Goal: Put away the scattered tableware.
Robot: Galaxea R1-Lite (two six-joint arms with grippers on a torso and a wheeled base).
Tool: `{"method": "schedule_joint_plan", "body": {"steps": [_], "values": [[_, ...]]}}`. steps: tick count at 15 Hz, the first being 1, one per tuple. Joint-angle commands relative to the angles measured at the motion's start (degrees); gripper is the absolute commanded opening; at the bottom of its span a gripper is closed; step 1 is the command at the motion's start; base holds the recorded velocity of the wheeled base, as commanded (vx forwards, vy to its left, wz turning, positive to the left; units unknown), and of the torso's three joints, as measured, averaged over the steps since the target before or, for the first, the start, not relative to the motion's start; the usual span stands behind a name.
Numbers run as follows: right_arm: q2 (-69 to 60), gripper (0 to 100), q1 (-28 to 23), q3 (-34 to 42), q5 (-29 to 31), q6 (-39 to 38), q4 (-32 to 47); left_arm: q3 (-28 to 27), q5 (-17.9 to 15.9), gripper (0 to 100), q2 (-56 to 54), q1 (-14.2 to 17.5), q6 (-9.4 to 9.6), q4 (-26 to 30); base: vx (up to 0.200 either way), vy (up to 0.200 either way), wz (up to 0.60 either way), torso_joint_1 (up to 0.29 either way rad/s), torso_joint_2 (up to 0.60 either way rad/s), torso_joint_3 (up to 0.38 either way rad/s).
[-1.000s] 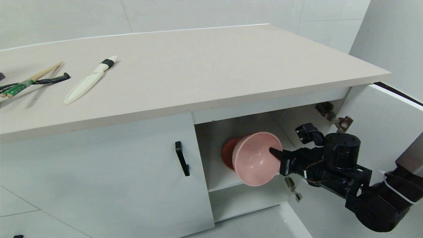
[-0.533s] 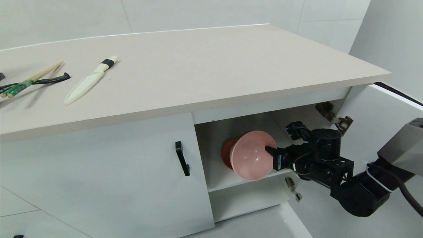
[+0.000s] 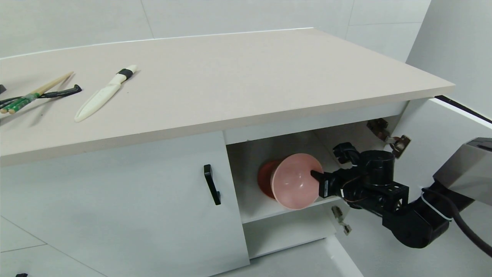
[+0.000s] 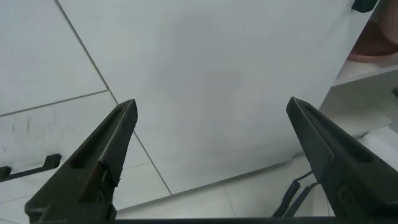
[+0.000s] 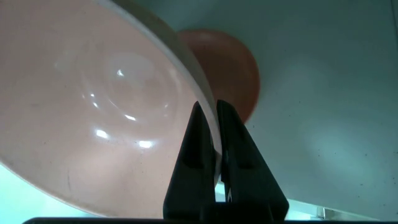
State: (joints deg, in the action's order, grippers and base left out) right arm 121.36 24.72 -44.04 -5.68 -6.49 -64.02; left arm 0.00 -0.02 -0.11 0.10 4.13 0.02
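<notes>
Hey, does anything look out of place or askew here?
The pink bowl is tipped on edge, not flat, at the cabinet shelf, pinched at its rim by the right gripper, with a red bowl behind it. A knife and chopsticks lie loose on the countertop.

the right gripper (image 3: 317, 175) has two slim black fingers (image 5: 199, 162) tapering to narrow tips, on a boxy black wrist (image 3: 386, 192) topped by a round black housing (image 3: 377, 163). thin reddish wires (image 3: 348, 197) loop beside it. a white band (image 3: 433, 207) and a thick dark cable (image 3: 468, 234) lead to a silver-grey forearm shell (image 3: 463, 173). the left gripper (image 4: 211, 118) has dark, wedge-shaped fingers (image 4: 93, 174).
</notes>
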Motion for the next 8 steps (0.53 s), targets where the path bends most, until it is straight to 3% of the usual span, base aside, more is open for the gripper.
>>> {"method": "schedule_joint_plan", "body": {"steps": [1, 3, 8], "values": [[0.8, 0, -0.6, -1.3, 0.0, 0.1, 1.4, 0.0, 0.0, 100, 0.1, 0.0, -0.62, 0.0, 0.0, 0.0, 0.0, 0.0, 0.0, 0.0], [2.7, 0, -1.5, -5.7, 0.0, 0.2, 3.3, 0.0, 0.1, 100, 0.1, 0.0, -2.73, 0.1, 0.0, 0.0, 0.0, 0.0, 0.0, 0.0], [6.6, 0, -1.8, -11.8, -0.1, 2.1, 6.5, 0.0, 0.2, 100, 0.1, 0.0, -2.73, 0.1, 0.0, 0.0, 0.0, 0.0, 0.0, 0.0]]}}
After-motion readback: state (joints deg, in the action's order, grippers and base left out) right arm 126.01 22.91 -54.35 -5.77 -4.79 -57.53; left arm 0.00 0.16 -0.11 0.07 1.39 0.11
